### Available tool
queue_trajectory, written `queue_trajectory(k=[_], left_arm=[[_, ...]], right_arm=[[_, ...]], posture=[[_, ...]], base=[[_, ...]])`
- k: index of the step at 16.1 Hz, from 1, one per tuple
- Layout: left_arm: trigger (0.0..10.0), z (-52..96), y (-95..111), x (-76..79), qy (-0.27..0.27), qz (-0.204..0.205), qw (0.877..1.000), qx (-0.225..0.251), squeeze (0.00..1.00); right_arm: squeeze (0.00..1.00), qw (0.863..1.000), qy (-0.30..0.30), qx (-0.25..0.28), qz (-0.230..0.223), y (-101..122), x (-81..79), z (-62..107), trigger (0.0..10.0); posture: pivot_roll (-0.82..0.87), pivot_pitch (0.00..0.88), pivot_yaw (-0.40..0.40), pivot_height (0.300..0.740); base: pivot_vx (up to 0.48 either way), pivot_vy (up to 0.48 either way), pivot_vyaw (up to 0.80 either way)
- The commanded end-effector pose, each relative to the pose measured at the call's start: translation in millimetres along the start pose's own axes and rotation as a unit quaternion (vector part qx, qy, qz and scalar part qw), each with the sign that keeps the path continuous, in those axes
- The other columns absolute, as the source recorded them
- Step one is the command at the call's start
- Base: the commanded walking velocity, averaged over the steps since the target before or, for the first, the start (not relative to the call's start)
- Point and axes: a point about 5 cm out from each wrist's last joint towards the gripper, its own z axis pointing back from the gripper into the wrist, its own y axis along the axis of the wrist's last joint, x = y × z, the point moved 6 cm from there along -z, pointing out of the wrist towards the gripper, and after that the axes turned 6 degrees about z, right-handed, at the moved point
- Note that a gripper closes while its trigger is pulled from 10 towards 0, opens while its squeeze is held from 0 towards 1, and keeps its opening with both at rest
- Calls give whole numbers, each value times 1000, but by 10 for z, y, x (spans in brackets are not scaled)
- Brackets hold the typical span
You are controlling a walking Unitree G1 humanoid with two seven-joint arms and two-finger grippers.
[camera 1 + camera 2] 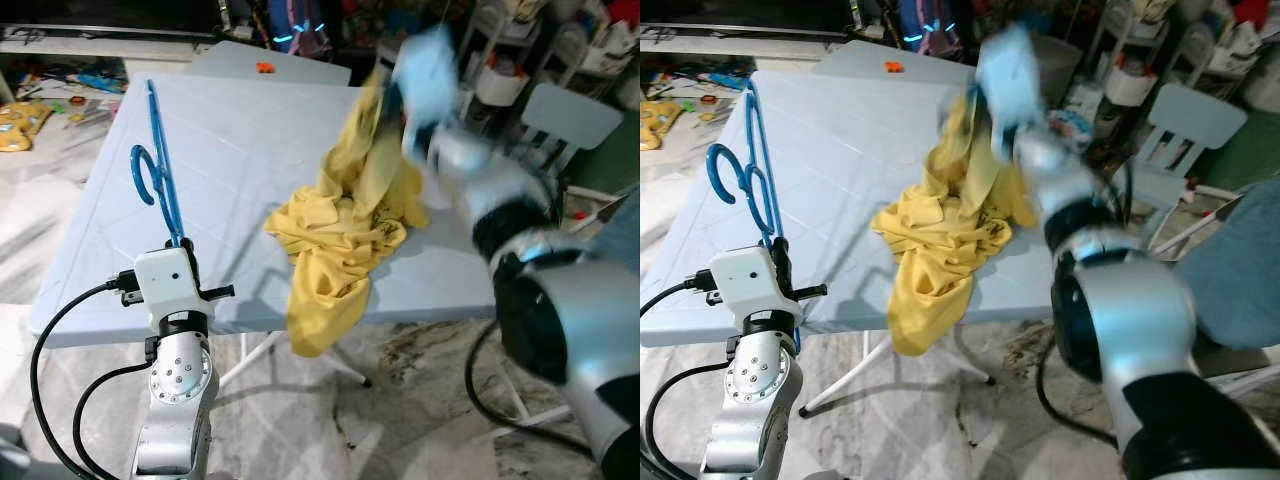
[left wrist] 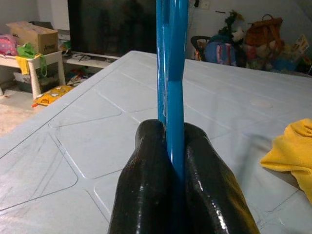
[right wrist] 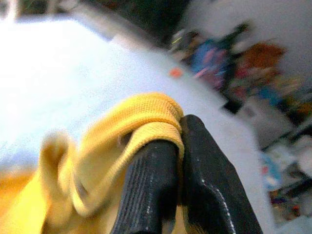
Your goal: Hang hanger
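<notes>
Cluttered room behind, pale blue folding table (image 1: 250, 150) in front, with a small orange object (image 1: 264, 68) beyond its far edge. At left, left gripper (image 2: 168, 146) clamped tight on a blue hanger (image 1: 160, 170), held upright above the table's near-left corner, hook toward the left. At centre, yellow garment (image 1: 340, 240) heaped on the table, one end draping over the near edge. At right, right gripper (image 3: 178, 146) pinched on a raised fold of that garment, blurred. Pale chair (image 1: 565, 120) far right.
</notes>
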Motion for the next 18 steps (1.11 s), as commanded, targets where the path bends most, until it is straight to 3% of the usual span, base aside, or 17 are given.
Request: queue_trajectory(k=[1, 3, 8, 11, 16, 17, 18], left_arm=[[10000, 41, -149, 46, -7, 3, 999, -32, 0], [10000, 64, -185, 144, -27, 5, 999, -42, 0], [10000, 61, -190, 122, -41, -6, 998, -46, 0], [10000, 47, -185, 112, -40, -6, 998, -46, 0], [10000, 65, -193, 72, -44, -10, 998, -52, 0], [10000, 67, -200, 54, -42, -12, 998, -53, 0], [10000, 73, -214, 26, -40, -15, 998, -56, 0]], right_arm=[[1000, 999, 30, -22, 29, -94, -7, 38, 10000], [1000, 986, 130, -87, 64, -529, -292, 164, 10000], [1000, 973, 210, -88, 44, -870, -576, 367, 10000], [1000, 967, 233, -92, 41, -964, -629, 450, 10000], [1000, 960, 262, -96, 0, -1079, -499, 669, 10000], [1000, 959, 269, -94, -7, -1081, -507, 689, 10000], [1000, 947, 313, -73, -16, -1058, -614, 779, 10000]], posture=[[76, 0, -105, 740], [62, 0, -89, 740], [50, 0, -59, 740], [45, 0, -48, 740], [51, 0, -43, 740], [49, 0, -42, 740], [47, 0, -39, 740]], base=[[0, 0, 0], [0, 0, 0], [0, 0, 0], [0, 0, 0], [0, 0, 0], [0, 0, 0], [0, 0, 0]])
